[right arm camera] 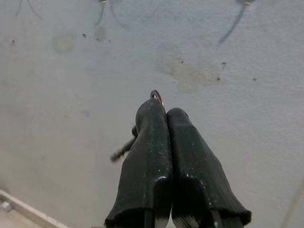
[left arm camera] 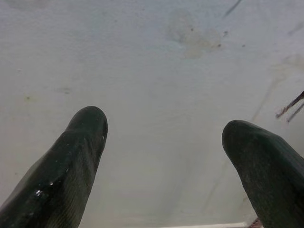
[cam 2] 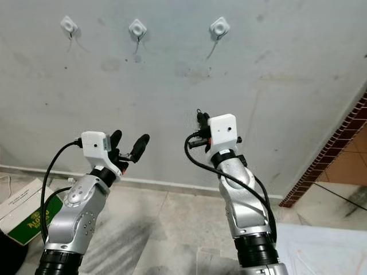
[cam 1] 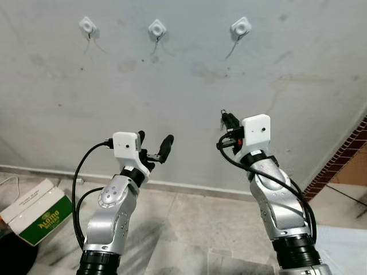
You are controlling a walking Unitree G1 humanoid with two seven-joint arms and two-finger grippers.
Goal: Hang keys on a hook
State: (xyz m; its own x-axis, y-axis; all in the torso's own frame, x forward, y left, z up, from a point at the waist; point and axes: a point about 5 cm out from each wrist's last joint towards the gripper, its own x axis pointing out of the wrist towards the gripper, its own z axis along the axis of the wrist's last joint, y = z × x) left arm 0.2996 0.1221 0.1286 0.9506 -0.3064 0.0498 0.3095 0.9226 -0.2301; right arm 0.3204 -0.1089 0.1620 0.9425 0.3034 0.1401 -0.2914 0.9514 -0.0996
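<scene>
Three hooks [cam 1: 156, 27] are standing bare; right end effector [right arm camera: 160, 108] is pinching the keys [right arm camera: 156, 95] well below, left end effector [cam 1: 153, 146] gaping wide, idle

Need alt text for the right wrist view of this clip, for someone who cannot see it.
The right gripper is shut on a key ring, whose metal loop pokes out above the fingertips while a key juts out beside one finger. Behind is a stained grey wall, with the lower ends of two hooks at the frame's upper edge.
</scene>
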